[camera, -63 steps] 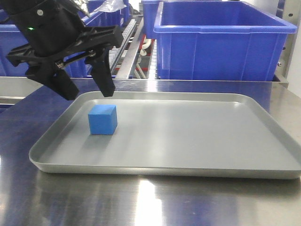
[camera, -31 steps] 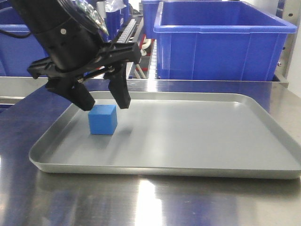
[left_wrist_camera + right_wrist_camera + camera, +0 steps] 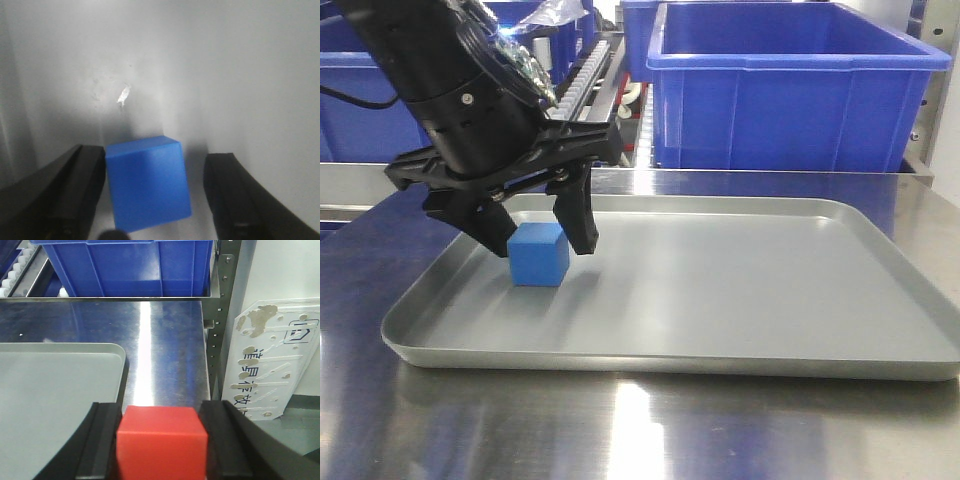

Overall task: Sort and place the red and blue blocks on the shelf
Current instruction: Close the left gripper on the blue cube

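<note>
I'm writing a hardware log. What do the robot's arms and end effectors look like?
Both are matte black. The left end effector has two flat fingers tapering to blunt tips, mounted on a wide crossbar below a rounded wrist housing with a thin black cable and a shiny patch. Of the right end effector only two smooth black fingers show.

The left gripper (image 3: 538,240) points down at a tilt, its jaws spread around the blue block (image 3: 538,258). One finger (image 3: 75,195) is just beside it, the other apart. The right gripper (image 3: 162,450) clamps the red block (image 3: 161,440) from both sides.
</note>
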Controlling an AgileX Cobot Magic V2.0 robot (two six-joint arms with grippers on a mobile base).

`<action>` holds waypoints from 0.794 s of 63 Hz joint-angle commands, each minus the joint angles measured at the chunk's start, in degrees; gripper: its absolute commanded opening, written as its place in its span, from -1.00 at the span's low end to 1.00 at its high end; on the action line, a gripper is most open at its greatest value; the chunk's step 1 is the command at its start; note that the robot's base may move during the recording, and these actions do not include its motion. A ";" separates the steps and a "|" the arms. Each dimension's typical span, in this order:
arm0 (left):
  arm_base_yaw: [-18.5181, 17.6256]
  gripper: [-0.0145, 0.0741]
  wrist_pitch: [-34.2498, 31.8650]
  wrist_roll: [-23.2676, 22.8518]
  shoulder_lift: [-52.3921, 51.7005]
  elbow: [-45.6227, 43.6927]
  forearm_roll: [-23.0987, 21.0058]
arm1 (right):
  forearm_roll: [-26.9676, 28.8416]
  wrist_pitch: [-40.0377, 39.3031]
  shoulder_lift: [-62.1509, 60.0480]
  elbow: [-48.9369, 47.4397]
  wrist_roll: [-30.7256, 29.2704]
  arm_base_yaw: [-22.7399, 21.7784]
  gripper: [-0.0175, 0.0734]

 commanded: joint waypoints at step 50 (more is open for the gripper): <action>-0.40 0.44 -2.38 -0.53 -1.72 -1.88 -0.10 | -0.99 -4.67 0.00 -1.64 -0.35 -0.26 -0.51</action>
